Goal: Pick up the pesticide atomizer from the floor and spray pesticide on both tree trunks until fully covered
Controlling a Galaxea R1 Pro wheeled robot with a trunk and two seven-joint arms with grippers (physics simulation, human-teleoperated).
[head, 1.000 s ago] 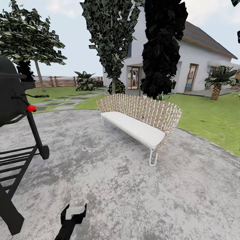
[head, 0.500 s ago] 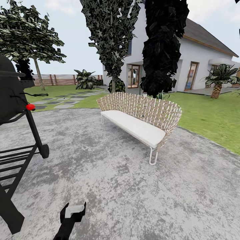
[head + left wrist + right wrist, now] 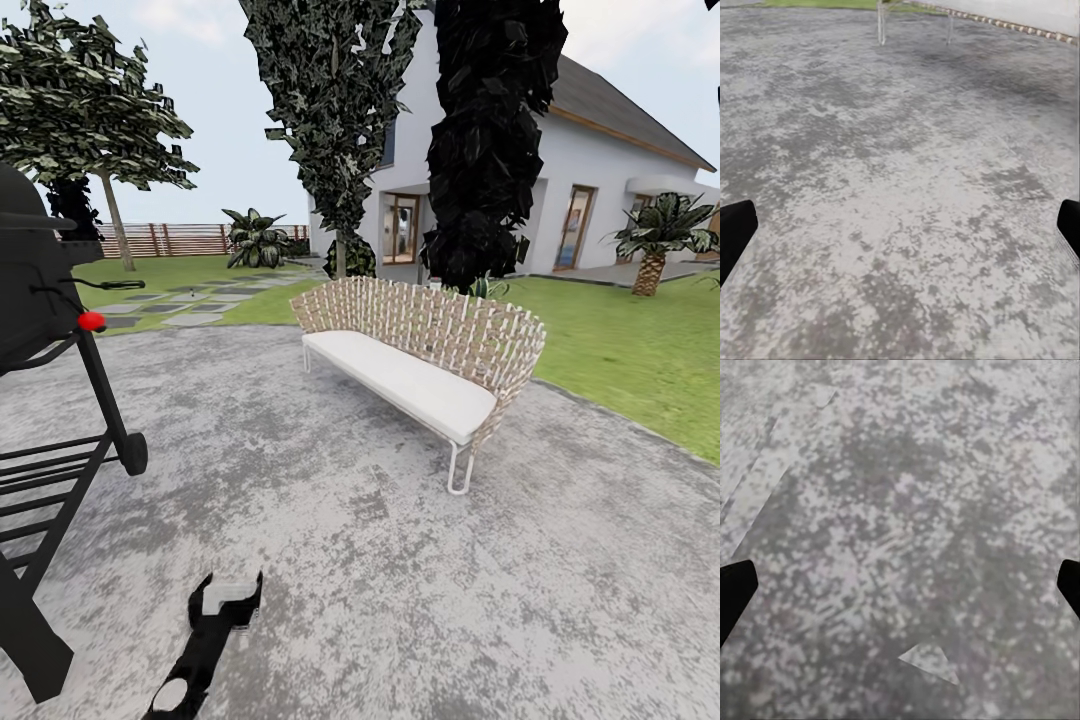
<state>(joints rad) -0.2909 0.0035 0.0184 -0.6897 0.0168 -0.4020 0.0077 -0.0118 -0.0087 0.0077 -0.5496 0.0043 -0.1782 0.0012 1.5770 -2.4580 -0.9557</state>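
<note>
Ground: a mottled grey paved patio [image 3: 330,520] is spread under the robot, bordered further off by green lawn [image 3: 620,350].
Hidden or cut off: a black wheeled grill [image 3: 45,400] is cropped by the head view's left edge. The crowns of the nearer trees are cut by the top edge. The far lawn is partly screened by the bench and the dark foliage.
Left gripper [image 3: 228,600]: seen low in the head view, at the end of a black arm, above bare paving. Its fingers [image 3: 733,232] sit at the two side edges of the left wrist view, so the jaws are spread wide, with nothing between them but pavement. Nothing is touched.
Right gripper [image 3: 900,592]: black fingertips [image 3: 735,585] lie at both side edges of the right wrist view, so these jaws are spread wide too. Grey paving is faced and nothing is held.
Bench [image 3: 420,360]: a wicker-backed bench with a white cushion stands ahead and to the right of the left gripper, well apart from it. Its thin white legs are seen at the far edge of the left wrist view.
Trees: a pale-trunked tree [image 3: 90,110] with a flat green crown stands far beyond the grill, on the lawn before a slatted brown fence [image 3: 190,240].
Background: two dark columnar trees [image 3: 495,140] are seen behind the bench, with a white house [image 3: 600,180] beyond them.
Pesticide atomizer: cannot be made out in any view, so its place and pointing direction cannot be told.
</note>
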